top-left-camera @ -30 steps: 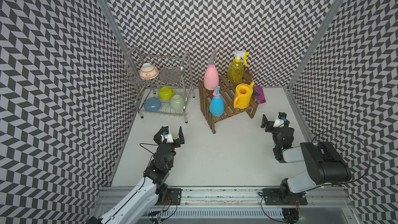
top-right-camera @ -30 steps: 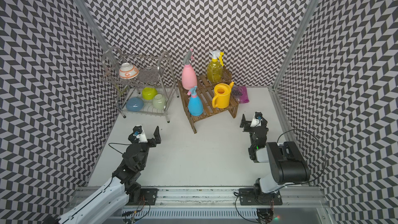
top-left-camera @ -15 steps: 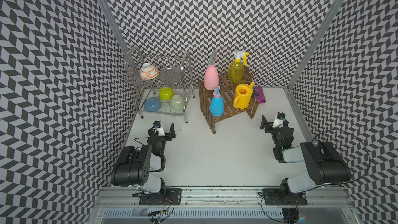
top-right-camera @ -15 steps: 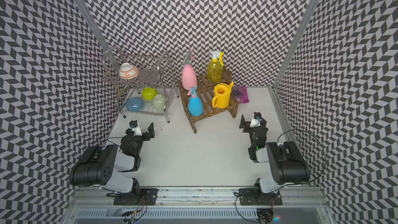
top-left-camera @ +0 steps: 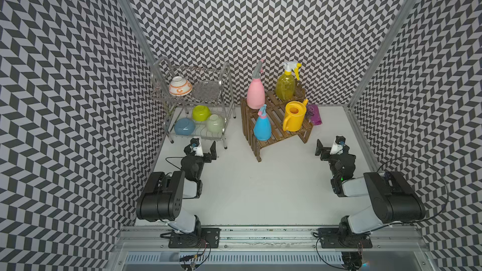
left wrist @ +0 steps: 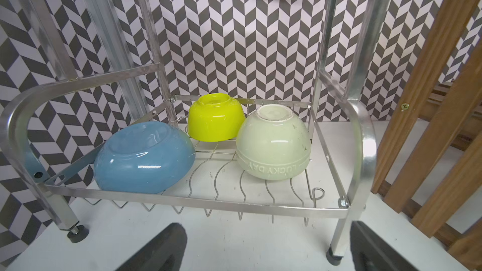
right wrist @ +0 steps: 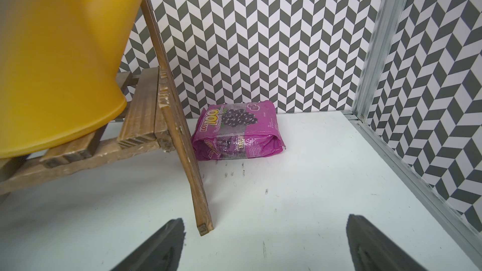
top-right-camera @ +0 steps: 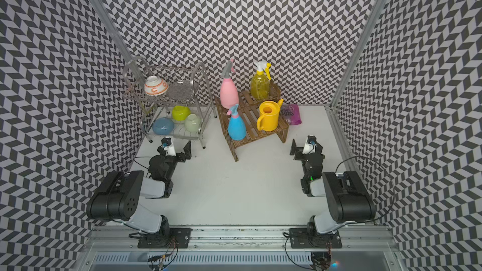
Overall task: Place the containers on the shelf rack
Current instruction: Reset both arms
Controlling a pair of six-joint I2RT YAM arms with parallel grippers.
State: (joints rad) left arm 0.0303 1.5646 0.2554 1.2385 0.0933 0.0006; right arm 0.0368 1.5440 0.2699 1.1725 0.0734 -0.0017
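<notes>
Its elbow drawn in from where it stuck out back and left a second ago, the left arm now sits tucked over its base. The left gripper (top-left-camera: 204, 149) hovers low in front of the wire dish rack (top-left-camera: 226, 92), jaws spread wide and empty. The right gripper (top-left-camera: 329, 149) has not moved. It is likewise spread wide, holds nothing, and faces the purple packet (top-left-camera: 314, 114) lying beside the shelf rack (top-left-camera: 273, 112).

All four containers stand upright on the shelf rack:
- upper step: pink spray bottle (top-left-camera: 255, 95) and yellow trigger sprayer (top-left-camera: 286, 88)
- lower step: blue spray bottle (top-left-camera: 262, 126) and yellow watering can (top-left-camera: 293, 118)

No container remains on the table (top-left-camera: 260, 191). Judgement: placement looks complete, both arms appear parked, and no further pick seems required.
</notes>
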